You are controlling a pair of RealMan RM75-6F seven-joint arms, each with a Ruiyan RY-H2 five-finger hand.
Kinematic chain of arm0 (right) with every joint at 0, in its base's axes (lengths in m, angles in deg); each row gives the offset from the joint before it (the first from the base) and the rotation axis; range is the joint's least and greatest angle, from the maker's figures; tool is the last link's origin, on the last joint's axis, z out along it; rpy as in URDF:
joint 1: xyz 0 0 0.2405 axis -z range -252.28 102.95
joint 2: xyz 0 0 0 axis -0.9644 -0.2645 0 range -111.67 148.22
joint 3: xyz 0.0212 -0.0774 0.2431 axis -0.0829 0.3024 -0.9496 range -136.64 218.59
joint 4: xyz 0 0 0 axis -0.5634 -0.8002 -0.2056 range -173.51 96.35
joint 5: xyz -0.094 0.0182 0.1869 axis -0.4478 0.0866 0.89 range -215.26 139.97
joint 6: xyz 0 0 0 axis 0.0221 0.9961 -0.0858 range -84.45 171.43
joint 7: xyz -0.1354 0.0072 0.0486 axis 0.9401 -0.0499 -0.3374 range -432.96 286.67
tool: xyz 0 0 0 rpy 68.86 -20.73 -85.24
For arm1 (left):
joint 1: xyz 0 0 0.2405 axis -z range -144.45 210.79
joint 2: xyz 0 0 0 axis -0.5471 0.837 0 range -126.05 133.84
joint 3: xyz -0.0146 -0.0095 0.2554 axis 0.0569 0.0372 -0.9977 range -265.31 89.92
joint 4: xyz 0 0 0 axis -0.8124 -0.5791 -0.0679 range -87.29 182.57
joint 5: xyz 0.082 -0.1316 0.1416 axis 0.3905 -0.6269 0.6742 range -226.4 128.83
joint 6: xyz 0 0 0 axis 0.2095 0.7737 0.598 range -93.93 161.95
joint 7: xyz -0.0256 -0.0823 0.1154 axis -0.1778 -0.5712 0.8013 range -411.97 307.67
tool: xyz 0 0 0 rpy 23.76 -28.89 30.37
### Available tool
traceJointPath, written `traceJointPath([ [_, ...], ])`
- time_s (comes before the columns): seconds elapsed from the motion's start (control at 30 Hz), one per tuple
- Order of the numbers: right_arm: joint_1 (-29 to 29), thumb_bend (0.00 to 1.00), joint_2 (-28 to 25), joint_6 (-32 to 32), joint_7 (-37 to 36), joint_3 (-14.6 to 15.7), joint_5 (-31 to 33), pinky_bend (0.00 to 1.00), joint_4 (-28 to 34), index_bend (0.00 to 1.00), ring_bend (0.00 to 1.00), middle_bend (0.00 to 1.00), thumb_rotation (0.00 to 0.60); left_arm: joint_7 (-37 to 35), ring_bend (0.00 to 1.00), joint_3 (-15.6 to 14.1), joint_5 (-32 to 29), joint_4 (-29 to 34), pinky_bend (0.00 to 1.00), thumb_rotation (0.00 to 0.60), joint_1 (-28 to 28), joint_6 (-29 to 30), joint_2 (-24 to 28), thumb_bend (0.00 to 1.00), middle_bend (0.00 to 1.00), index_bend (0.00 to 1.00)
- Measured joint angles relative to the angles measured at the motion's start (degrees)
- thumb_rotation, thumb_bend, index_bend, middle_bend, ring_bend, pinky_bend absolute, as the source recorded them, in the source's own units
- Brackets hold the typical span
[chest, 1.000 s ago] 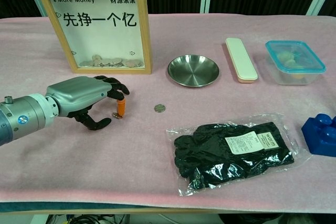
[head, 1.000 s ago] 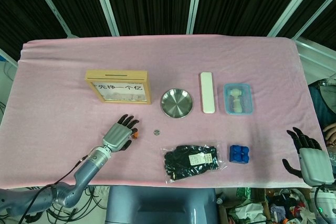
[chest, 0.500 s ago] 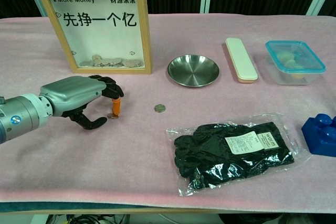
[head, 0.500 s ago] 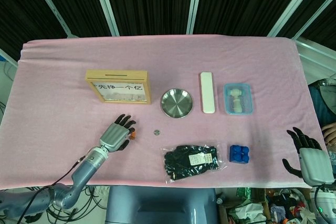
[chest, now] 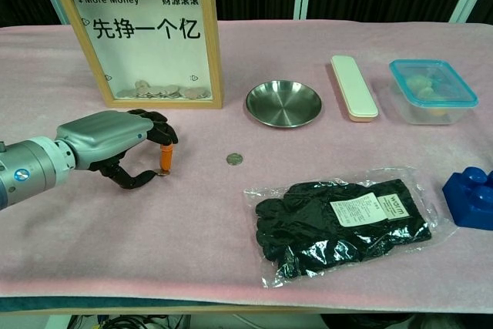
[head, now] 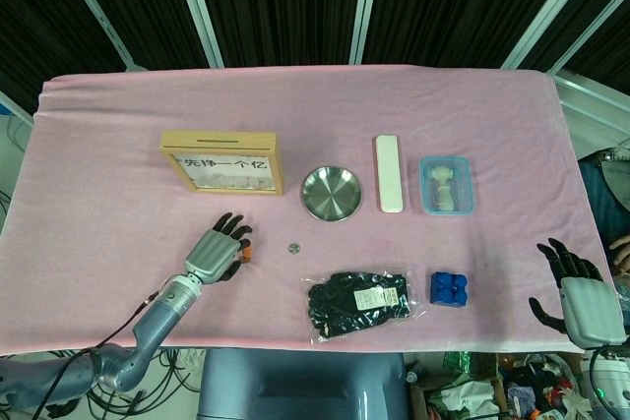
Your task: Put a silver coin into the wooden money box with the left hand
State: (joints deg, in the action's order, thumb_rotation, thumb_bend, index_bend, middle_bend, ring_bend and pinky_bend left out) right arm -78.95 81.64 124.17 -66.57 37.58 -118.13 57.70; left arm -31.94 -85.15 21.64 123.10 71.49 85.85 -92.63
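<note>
The wooden money box (head: pixel 222 161) (chest: pixel 142 39) stands upright at the back left, with its slot on top and coins behind its window. My left hand (head: pixel 219 254) (chest: pixel 114 142) hovers low over the cloth in front of it. Its fingers are curled, and its orange fingertip (chest: pixel 164 156) and thumb pinch a small coin (chest: pixel 161 174) just at the cloth. A silver coin (head: pixel 293 249) (chest: pixel 234 159) lies loose to the right of that hand. My right hand (head: pixel 578 294) hangs open over the table's right front corner.
A steel dish (head: pixel 331 193) (chest: pixel 283 102), a white case (head: pixel 389 173), a lidded plastic box (head: pixel 446 185), a blue block (head: pixel 449 288) and bagged black gloves (head: pixel 358 303) (chest: pixel 343 219) lie to the right on the pink cloth (head: pixel 108 194).
My left hand has drawn back a little toward the table's front left, and the small coin at its fingertip has moved with it. The right hand has stayed still.
</note>
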Motion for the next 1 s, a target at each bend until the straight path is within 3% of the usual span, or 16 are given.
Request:
traceJointPath([
  [1.0,0.0,0.23,0.1,0.0,0.0,0.1,-0.2,0.18,0.1,0.14,0.17,0.07,0.6,0.5,0.0,2.0,0.5,-2.5,0.0,0.6,1.6,-0.1,-2.0,0.46,0.21,0.62],
])
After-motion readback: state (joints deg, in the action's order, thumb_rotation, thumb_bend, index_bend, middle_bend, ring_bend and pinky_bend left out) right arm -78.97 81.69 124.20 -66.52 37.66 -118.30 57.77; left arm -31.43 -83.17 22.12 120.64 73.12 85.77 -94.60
